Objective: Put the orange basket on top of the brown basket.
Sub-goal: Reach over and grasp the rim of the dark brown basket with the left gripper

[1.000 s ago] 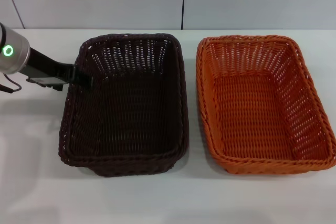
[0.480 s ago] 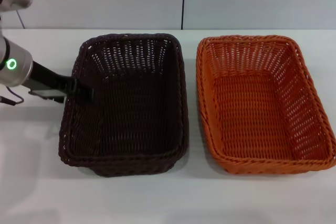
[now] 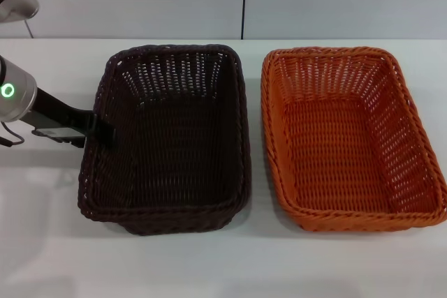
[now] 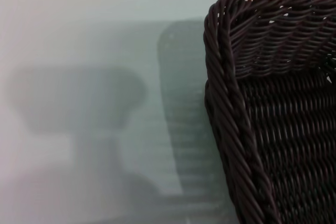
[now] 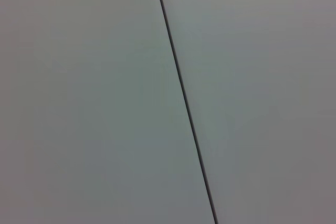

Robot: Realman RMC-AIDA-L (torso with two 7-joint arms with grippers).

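Sitting side by side on the white desk, the two baskets are not yet stacked, so the task looks barely begun. The orange basket rests on the right half of the desk, upright and open to the top, with nothing touching it. The brown basket stands to its left, a narrow strip of bare desk between the two rims.

The left pincer is low at the left wall of the brown basket, about halfway along that side, its dark tip right against the braided rim. Whether it is open or closed on the wicker cannot be told from the head view, since the black fingers merge with the dark weave; the left wrist view shows only the brown basket's corner and rim close by, with shadow on the desk beside it. The right arm does not appear in the head view, and its wrist camera looks at a plain pale surface crossed by a thin dark seam, so the right pincer is out of sight.

Everything is left to do: the orange basket must be gripped, lifted, carried left over the brown one and set down onto it. The left arm beside the brown basket may be there to steady it, though that is only a guess.
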